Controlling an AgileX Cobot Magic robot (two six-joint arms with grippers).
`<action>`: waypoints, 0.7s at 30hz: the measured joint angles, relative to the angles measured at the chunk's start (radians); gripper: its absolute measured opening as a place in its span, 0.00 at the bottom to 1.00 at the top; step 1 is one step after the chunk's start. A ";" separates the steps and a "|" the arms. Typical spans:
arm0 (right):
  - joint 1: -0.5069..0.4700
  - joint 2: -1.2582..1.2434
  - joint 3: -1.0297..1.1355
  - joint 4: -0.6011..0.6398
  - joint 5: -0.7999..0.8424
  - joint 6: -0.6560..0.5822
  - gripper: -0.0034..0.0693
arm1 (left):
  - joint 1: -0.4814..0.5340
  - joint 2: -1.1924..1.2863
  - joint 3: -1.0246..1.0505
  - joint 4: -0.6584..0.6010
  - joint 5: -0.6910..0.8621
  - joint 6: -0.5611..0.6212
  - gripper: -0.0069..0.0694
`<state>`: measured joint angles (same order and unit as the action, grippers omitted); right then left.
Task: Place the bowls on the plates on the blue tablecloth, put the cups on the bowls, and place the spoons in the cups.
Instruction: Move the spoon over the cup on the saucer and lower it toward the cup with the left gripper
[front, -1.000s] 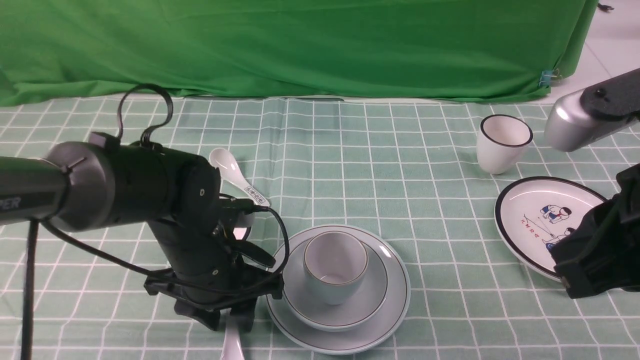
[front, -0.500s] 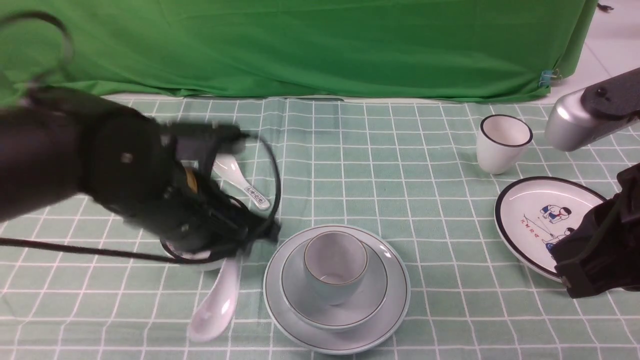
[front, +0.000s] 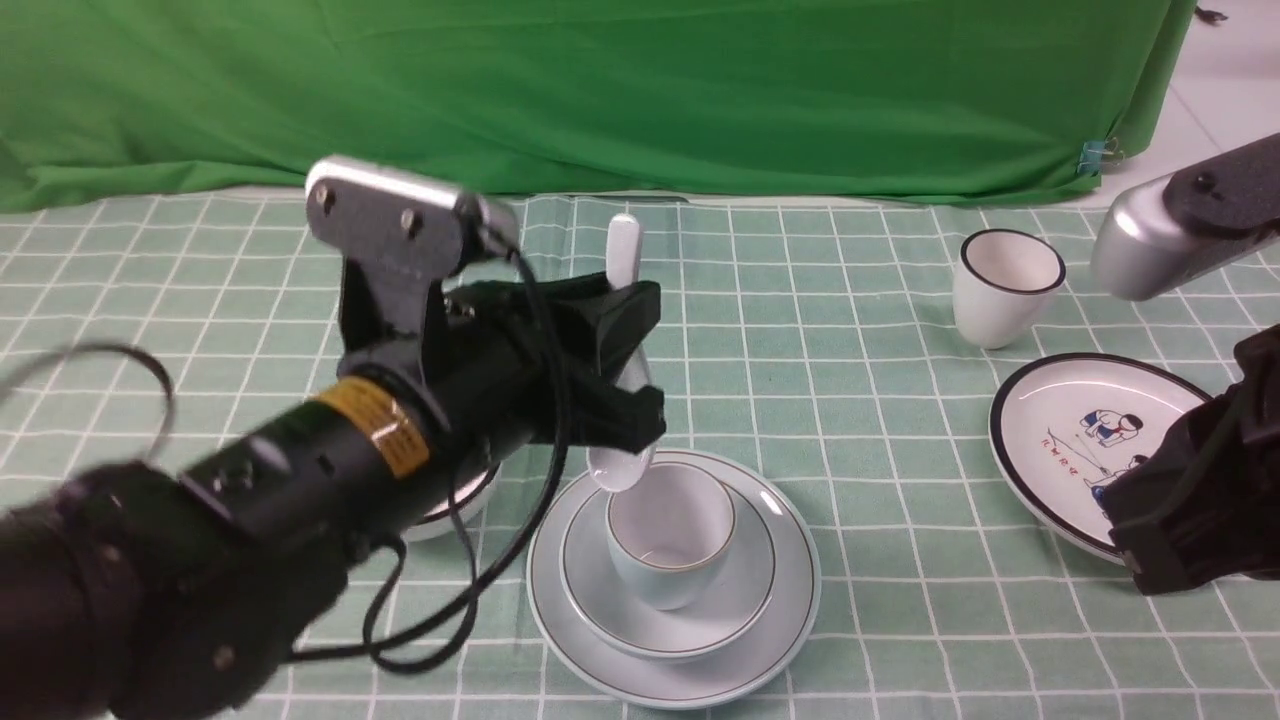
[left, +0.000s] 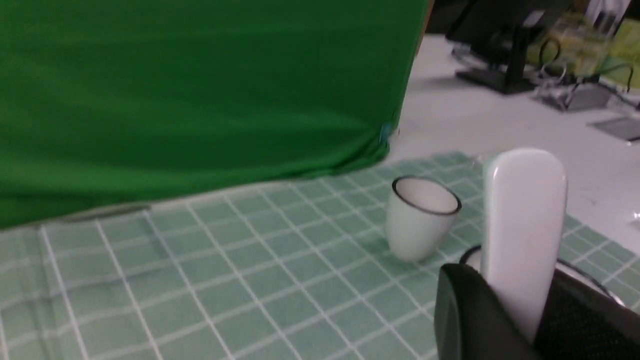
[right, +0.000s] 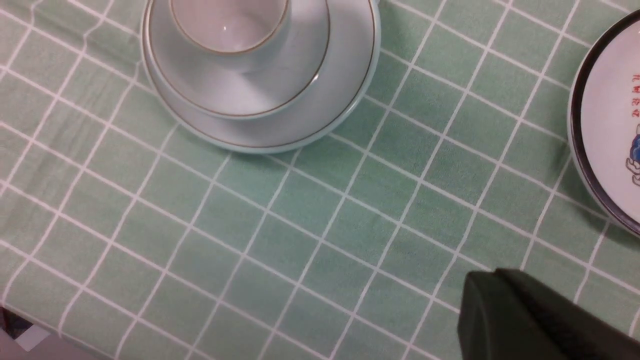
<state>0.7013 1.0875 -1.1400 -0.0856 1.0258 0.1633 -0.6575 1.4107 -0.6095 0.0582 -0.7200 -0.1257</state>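
My left gripper is shut on the plain white spoon. It holds the spoon nearly upright, handle up, scoop end just above the pale blue-grey cup. That cup stands in the shallow bowl on the pale plate, on the checked tablecloth. In the left wrist view the spoon handle rises between the jaws. The black-rimmed white cup stands alone at the far right, beside the cartoon plate. My right gripper is shut and empty over the cloth near that plate.
A white bowl peeks out behind my left arm, mostly hidden. The green backdrop cloth hangs along the far edge. The right arm's silver link hovers near the white cup. The cloth's front edge shows in the right wrist view.
My left gripper closed on the spoon at the front left, lifted it off the cloth and swung it right, over the pale cup, turning it upright. The right arm stayed still.
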 joint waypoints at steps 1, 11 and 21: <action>0.000 0.000 0.000 0.000 -0.007 0.000 0.07 | 0.000 0.023 0.006 0.020 -0.055 0.004 0.24; 0.000 0.000 0.000 0.000 -0.012 0.003 0.07 | 0.000 0.167 0.009 0.116 -0.210 -0.062 0.24; 0.000 0.000 0.000 0.000 -0.016 0.003 0.07 | 0.000 0.252 0.009 0.142 -0.225 -0.064 0.24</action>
<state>0.7013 1.0875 -1.1400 -0.0856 1.0098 0.1660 -0.6575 1.6625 -0.6004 0.2000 -0.9449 -0.1893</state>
